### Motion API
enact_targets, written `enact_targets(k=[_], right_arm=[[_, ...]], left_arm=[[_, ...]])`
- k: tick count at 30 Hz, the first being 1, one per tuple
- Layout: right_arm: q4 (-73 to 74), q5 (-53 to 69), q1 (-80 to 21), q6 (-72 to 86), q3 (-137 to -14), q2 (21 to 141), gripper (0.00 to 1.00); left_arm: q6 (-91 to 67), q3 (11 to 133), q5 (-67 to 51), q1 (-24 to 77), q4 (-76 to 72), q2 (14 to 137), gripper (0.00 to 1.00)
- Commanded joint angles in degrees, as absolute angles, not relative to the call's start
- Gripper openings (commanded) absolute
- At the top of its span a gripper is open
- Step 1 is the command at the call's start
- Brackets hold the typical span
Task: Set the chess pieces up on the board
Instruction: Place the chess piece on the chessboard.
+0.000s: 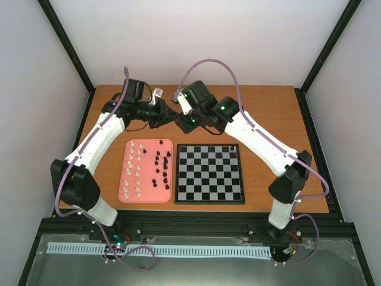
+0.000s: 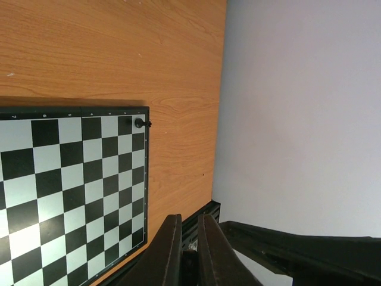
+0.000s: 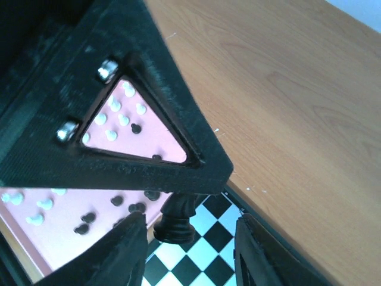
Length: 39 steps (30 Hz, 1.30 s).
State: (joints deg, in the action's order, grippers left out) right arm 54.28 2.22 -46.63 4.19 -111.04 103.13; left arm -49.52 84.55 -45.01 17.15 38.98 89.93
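**While the left hand (image 2: 189, 253) clamps a black piece (image 3: 175, 221), the right hand (image 3: 189, 241) must draw away cleanly**

Toward the left edge of the desk (image 1: 268, 107) lies the pink tray (image 1: 149, 194). It holds cream pieces (image 1: 136, 170) in its left columns and black pieces (image 1: 159, 167) in its right ones.

Over the far middle of the desk the two hands meet. The left hand is clenched on the top of the black piece, which hangs below its fingertip in the right wrist view. The right hand is released. Its fingers stand on either side of the piece's base with a gap on each side, touching nothing.

This reads as a hand-over. To do it well, the right hand should probably stay open and back away while the left keeps hold. So small a piece could tip or drop. The left should stay closed while the right draws straight back, so that it does not drag the piece askew.

Right of the tray, nearer the desk's near edge, the chessboard (image 1: 208, 176) is bare except for a corner piece (image 1: 232, 147). This one is black and stands on the board's far right square. The held piece likely belongs in that same far row.
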Motion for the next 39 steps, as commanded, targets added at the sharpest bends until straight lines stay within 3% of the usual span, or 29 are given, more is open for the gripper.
enact_targets(k=[1,13,19,21,22,29,39], right_arm=[[52.95,-0.48,-46.41,4.61,-110.87,101.87,0.51],[49.52,-3.18,-40.71,10.85,-104.84,92.24,0.83],[50.34,-14.5,-36.67,15.9,-95.6,85.08,0.86],[50.58,-17.99,-35.82,18.43,-92.47,83.13,0.99],[50.59,-18.74,-35.22,19.35,-90.79,82.24,1.0],[50.51,-18.08,-30.61,21.6,-83.1,77.86,1.0],[50.19,-15.36,-16.75,25.39,-72.16,71.7,1.0]], left_arm=[[-48.33,84.83,-43.61,16.88,38.27,88.7,0.01],[-37.27,88.51,-36.25,17.44,42.56,91.38,0.01],[-28.38,89.67,-26.13,22.1,42.6,92.58,0.01],[-25.86,89.65,-21.05,26.01,41.57,93.4,0.01],[-24.97,89.54,-19.11,28.75,40.79,94.07,0.01],[-19.97,86.48,-12.02,40.82,30.69,99.12,0.01],[-18.03,81.49,-5.18,50.2,15.02,104.07,0.01]])
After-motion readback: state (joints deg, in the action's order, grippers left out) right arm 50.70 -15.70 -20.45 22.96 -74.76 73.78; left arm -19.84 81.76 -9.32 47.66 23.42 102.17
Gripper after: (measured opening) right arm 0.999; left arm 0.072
